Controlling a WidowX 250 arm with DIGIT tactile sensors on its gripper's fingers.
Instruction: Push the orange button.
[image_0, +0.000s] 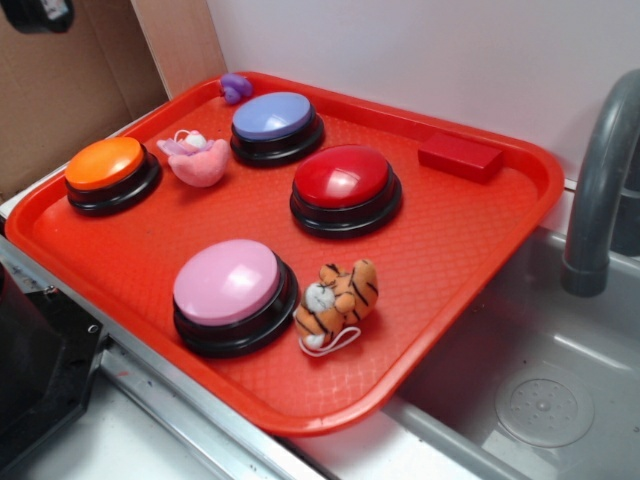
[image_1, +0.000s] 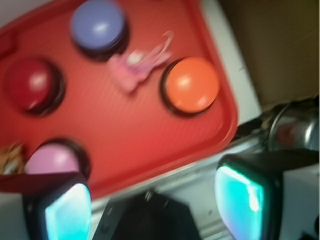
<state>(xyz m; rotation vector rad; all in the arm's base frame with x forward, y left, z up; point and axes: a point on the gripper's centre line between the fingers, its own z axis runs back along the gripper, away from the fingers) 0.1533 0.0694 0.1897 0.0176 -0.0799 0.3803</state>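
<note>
the gripper (image_1: 152, 202) gapes wide, holding nothing (wrist view blurred) — poised above the tray's (image_1: 150, 145) near edge, looking down on the orange button (image_1: 192, 85) beside the pink plush (image_1: 135, 67)

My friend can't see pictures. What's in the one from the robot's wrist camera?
A blurry look down at a red tray holding four round buttons: orange, purple, red and pink, with a pink plush toy beside the orange one. The gripper is open, its two fingers at the bottom edge, not touching any button.
</note>
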